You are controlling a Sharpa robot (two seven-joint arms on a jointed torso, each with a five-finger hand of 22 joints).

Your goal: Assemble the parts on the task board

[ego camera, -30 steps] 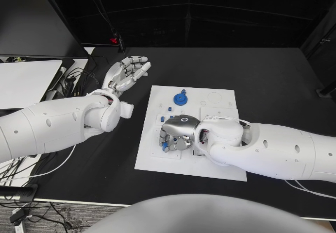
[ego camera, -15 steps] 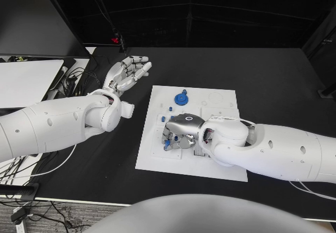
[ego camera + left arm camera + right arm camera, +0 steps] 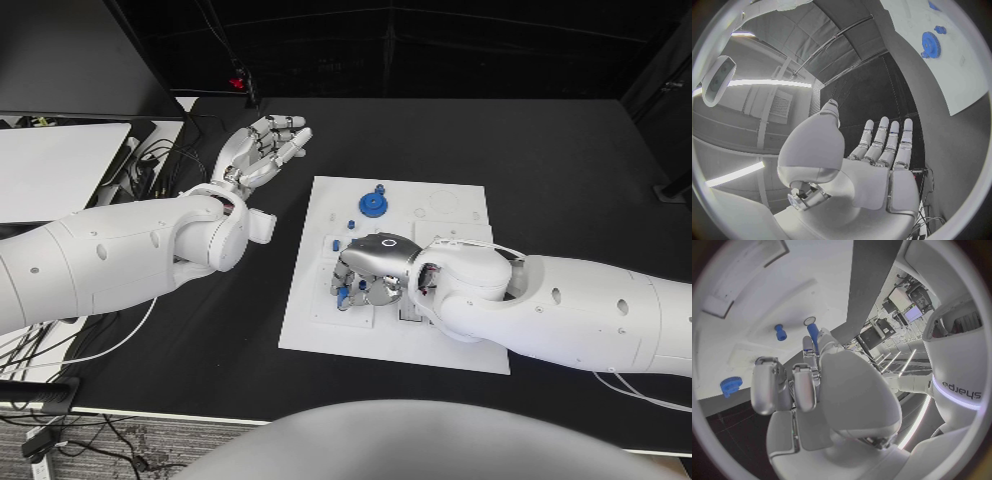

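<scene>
item: task board point(image 3: 447, 345), white plate lying flat mid-tabletop point(image 3: 577, 150), long side running away from the robot so both arms can reach it. item: right hand point(image 3: 368, 272), lowered onto the board's near-left area, fingers curled downward; in the right wrist view a slim blue peg point(image 3: 812, 335) stands upright at the fingertips point(image 3: 808, 347), apparently pinched there, presumably to steer it into a socket, though the contact itself is partly hidden. item: small blue stud point(image 3: 781, 332), loose on the board just beside that peg, awaiting its turn by the look of it. item: blue gear point(image 3: 374, 205), seated flat toward the board's far end with a small blue piece just beyond it, well apart from the working hand. item: left hand point(image 3: 263, 148), raised off to the board's left over bare tabletop, palm open, fingers straight and spread, holding nothing; likely parked clear so the right arm has room.
</scene>
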